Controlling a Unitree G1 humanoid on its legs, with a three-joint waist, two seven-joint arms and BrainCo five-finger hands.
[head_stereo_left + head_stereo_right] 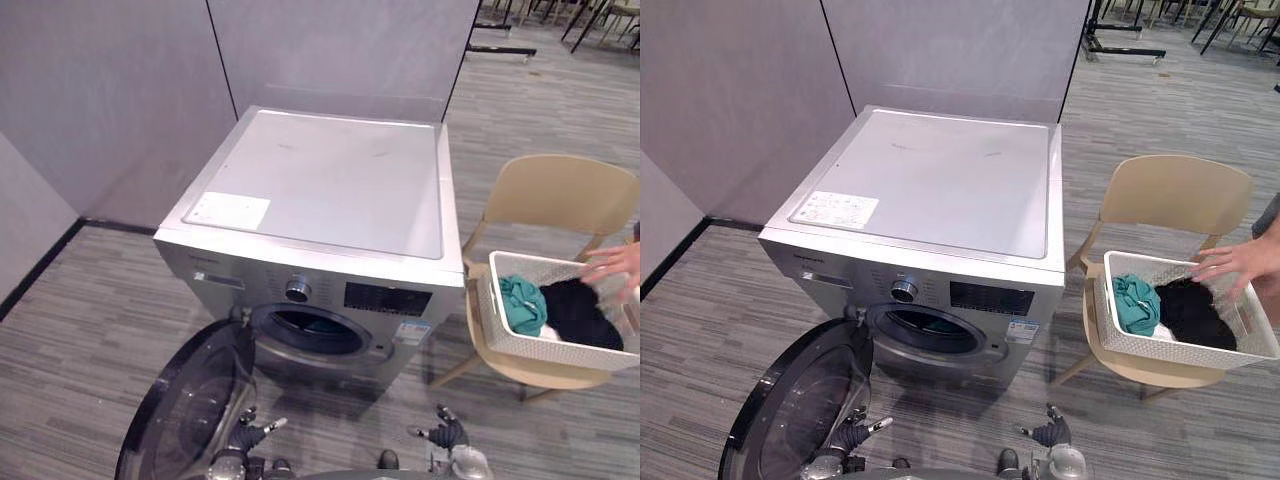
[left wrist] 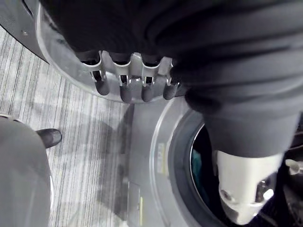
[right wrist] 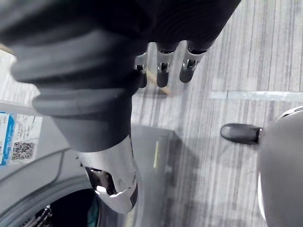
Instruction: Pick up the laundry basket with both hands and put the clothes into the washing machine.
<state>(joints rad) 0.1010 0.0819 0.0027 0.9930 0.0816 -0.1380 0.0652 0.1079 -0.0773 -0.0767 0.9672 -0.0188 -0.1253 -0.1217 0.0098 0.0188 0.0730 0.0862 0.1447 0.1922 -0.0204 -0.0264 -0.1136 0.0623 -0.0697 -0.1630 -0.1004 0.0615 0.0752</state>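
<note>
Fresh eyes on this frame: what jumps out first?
The silver washing machine in the centre, its door swung open towards the robot's left. On the right, a white laundry basket of teal and black clothes sits on a chair, a person's hand at its rim. Below, the left hand and right hand hang open.

I see grey partition panels [image 1: 740,90] from 10 to 12 o'clock, striped grey floor [image 1: 700,320] all round, a beige chair [image 1: 1180,195] at 3 o'clock.
</note>
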